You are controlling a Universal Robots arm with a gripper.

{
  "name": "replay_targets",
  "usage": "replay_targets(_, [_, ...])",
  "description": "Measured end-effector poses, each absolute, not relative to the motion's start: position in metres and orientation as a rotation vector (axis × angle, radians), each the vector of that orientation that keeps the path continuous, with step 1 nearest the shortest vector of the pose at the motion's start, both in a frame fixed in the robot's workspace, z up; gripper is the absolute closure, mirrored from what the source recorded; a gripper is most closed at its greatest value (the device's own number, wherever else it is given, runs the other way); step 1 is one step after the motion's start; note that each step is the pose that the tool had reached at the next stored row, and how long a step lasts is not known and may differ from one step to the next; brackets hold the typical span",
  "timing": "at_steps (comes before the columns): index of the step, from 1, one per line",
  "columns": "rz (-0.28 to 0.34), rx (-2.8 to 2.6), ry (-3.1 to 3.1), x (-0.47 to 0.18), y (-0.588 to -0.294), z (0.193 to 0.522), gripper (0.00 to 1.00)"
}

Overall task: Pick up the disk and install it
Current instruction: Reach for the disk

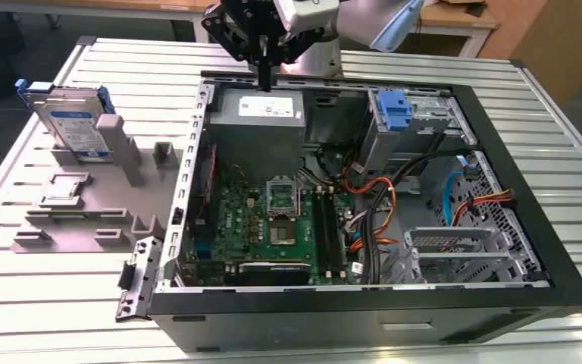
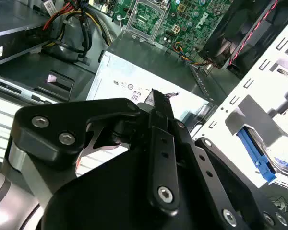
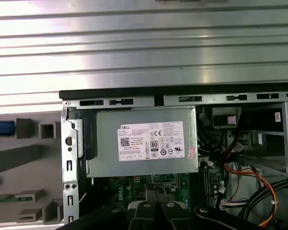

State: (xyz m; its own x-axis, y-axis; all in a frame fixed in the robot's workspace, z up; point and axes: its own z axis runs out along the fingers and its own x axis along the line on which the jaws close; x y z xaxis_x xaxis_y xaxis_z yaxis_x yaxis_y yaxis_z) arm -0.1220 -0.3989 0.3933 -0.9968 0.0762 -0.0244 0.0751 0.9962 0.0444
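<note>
The disk (image 1: 73,121), a silver drive with a white-and-blue label in a blue carrier, stands upright in a grey fixture (image 1: 79,205) on the exterior view's left, beside the open computer case (image 1: 372,303). Its blue edge shows in the first wrist view (image 3: 2,128). My gripper (image 1: 266,76) hangs over the far edge of the case, above the grey power supply (image 1: 255,114), well apart from the disk. Its black fingers (image 2: 156,103) are shut together with nothing between them; their tips also show in the first wrist view (image 3: 156,208).
Inside the case are a green motherboard (image 1: 270,220), bundled orange and black cables (image 1: 372,205), a blue plastic bracket (image 1: 397,110) in a drive bay and a metal cage (image 1: 458,250). The case rests on a ribbed metal table (image 1: 48,303).
</note>
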Motion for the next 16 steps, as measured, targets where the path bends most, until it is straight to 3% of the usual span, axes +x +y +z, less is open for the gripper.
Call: replay_targets(16, [0.068,0.118,3.112,-0.1257,-0.3989,0.3932,0.90])
